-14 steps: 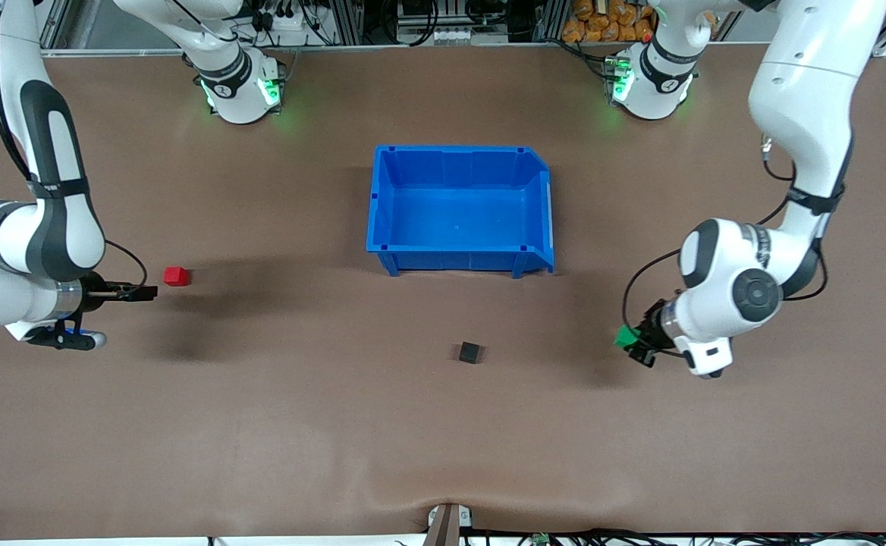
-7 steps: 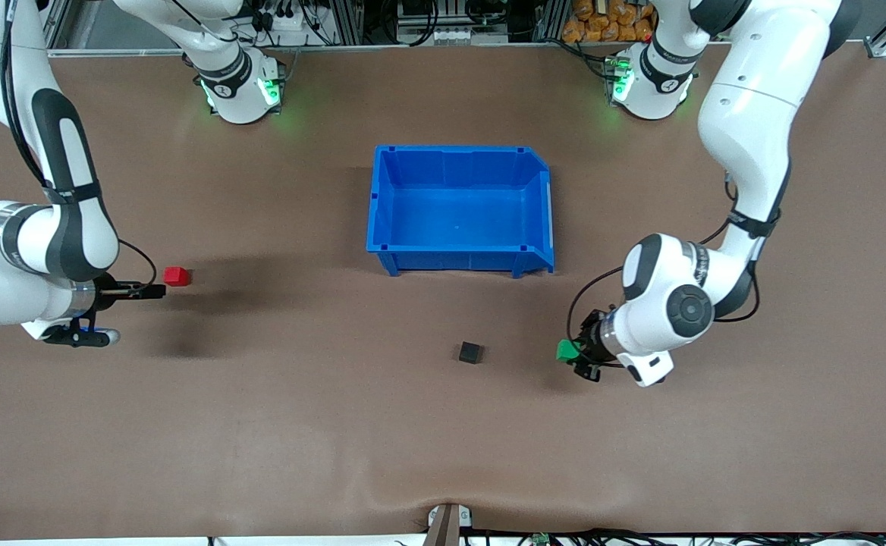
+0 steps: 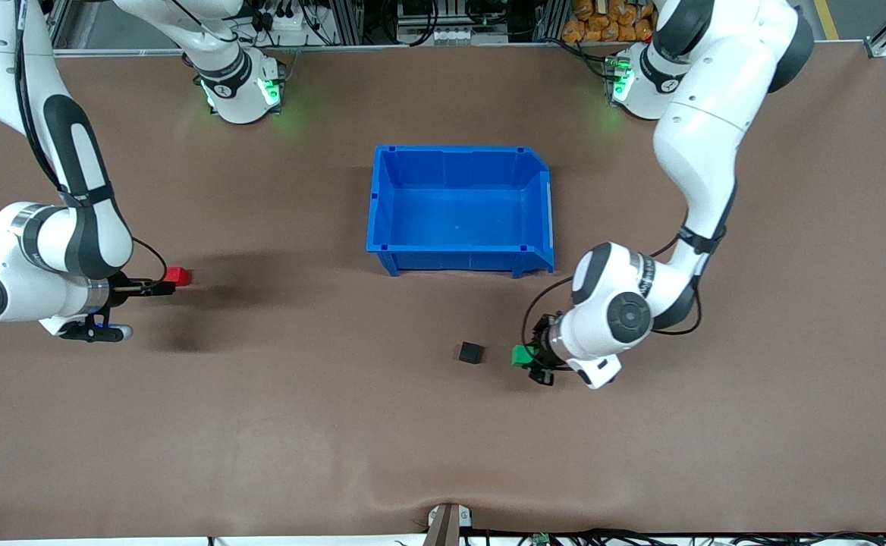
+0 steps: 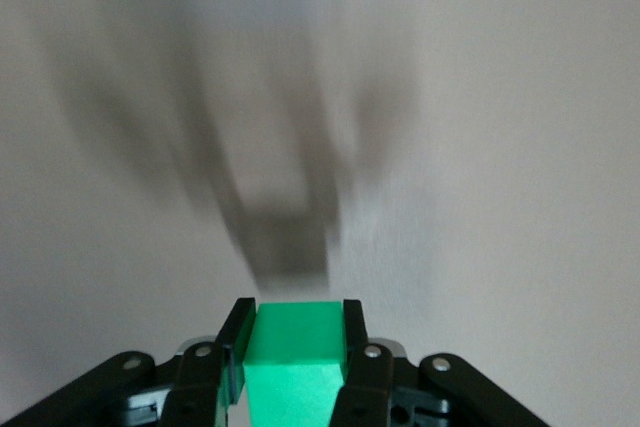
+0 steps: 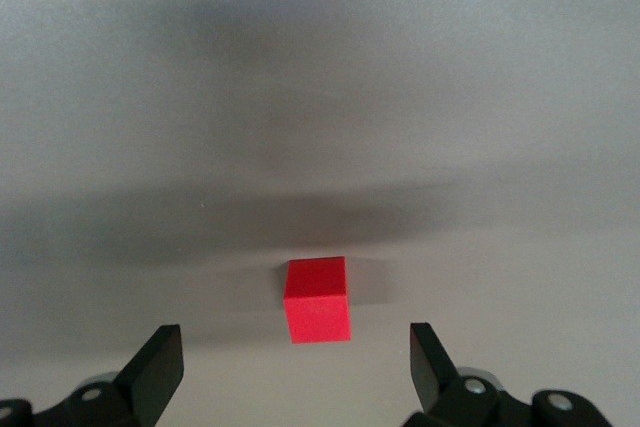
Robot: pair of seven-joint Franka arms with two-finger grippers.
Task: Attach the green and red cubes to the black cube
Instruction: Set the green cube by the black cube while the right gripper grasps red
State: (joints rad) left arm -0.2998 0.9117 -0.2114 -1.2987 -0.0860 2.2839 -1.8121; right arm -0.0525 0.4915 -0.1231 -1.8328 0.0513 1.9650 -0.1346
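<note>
A small black cube lies on the brown table, nearer the front camera than the blue bin. My left gripper is shut on a green cube and holds it low, close beside the black cube toward the left arm's end. In the left wrist view the green cube sits between the fingers, with only blurred shadows on the table ahead. A red cube lies toward the right arm's end. My right gripper is open right at it. In the right wrist view the red cube lies just ahead of the spread fingertips.
An empty blue bin stands at mid-table, farther from the front camera than the black cube. The two arm bases with green lights stand along the table's back edge. Bare brown table lies around the cubes.
My left gripper has carried the green cube toward the black cube, from well apart to close beside it. My right gripper has crept up to the red cube.
</note>
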